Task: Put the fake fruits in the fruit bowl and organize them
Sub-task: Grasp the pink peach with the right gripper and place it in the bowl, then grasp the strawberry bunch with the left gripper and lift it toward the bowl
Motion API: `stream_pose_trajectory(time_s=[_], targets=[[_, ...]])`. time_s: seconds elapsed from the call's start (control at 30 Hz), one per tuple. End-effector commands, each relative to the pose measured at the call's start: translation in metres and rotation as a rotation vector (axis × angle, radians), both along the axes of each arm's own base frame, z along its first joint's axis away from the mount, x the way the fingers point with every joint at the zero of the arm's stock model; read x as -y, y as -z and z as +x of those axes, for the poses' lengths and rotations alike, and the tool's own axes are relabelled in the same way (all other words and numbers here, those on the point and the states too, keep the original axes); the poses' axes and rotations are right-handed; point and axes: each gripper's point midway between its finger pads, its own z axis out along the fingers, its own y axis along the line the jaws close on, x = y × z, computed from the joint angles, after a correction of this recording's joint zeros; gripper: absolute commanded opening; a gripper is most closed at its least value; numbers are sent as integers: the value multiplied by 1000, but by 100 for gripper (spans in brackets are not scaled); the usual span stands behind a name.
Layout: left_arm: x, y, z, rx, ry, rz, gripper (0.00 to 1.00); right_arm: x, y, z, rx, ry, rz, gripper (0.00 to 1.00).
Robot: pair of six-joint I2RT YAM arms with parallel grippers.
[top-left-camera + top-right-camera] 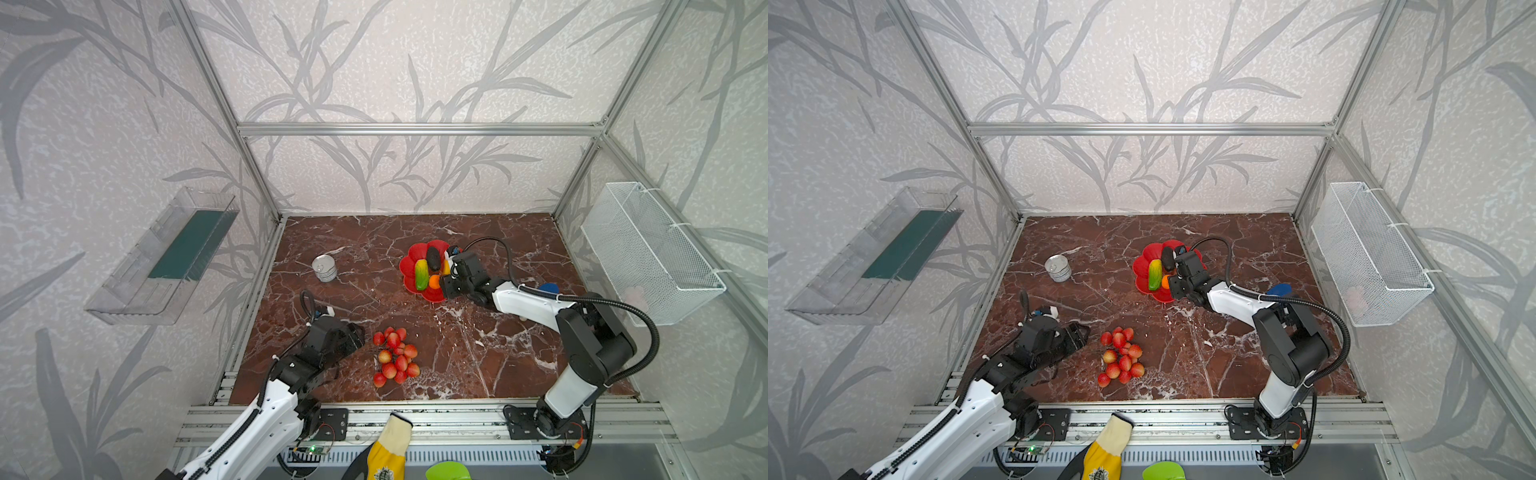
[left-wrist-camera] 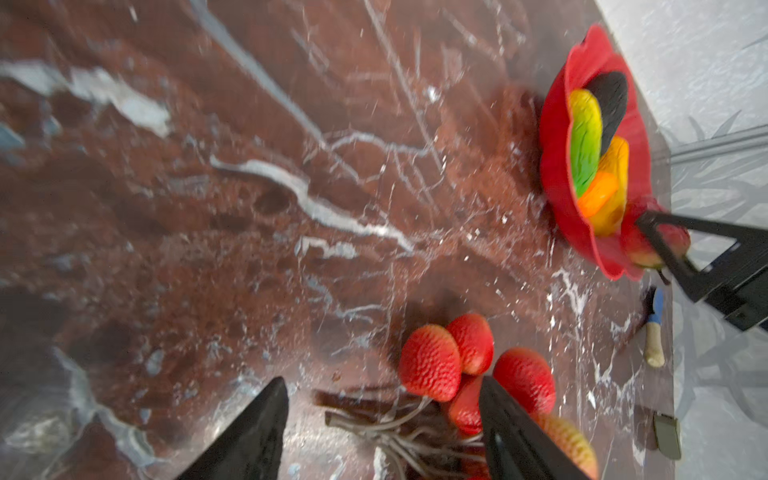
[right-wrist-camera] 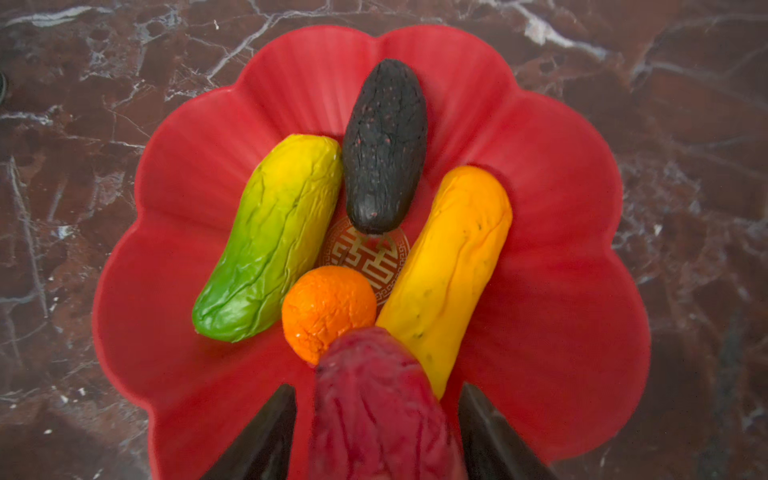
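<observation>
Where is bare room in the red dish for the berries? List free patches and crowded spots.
Free: petals between the yellow-orange oblong and the fruit bowl rim; petals outside the yellow-green oblong; rim either side of the dark oval. Crowded: the centre, where those three meet the orange ball, and the rim where the right end effector straddles the red fruit.

Pale grey textured wallpaper with darker grey leaf sprays (image 1: 374, 62) is covering the three walls. Silver aluminium frame bars (image 1: 415, 129) are running up the corners and across the back. A red-brown marble-patterned tabletop with white veins (image 1: 478, 353) is serving as the floor and is catching soft, even light. A clear plastic shelf tray (image 1: 137, 286) with a dark green strip (image 1: 187, 245) is hanging on the left wall, and a white wire mesh basket (image 1: 648, 249) is hanging on the right.
</observation>
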Motion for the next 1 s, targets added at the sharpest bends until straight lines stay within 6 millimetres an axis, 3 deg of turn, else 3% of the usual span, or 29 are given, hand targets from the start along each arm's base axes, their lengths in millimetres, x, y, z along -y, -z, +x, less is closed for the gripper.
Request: stream_pose_trajectory(time_s=[0.0,0.1,0.33,0.7,0.97], targets=[[16,13,-13,-93,-29,-170,71,-10,-24,11,63,-11,41,80],[17,18,-18,-121,-34,-186,69,-5,-39,9,99,8,65,87],[26,19,-10,-98,-53,-249,67,5,-69,-9,167,13,132,90],[58,26,-2,-117,4,-255,60,28,-85,-39,200,39,152,92],[79,19,18,-72,13,-289,44,38,-83,-52,199,55,156,92]])
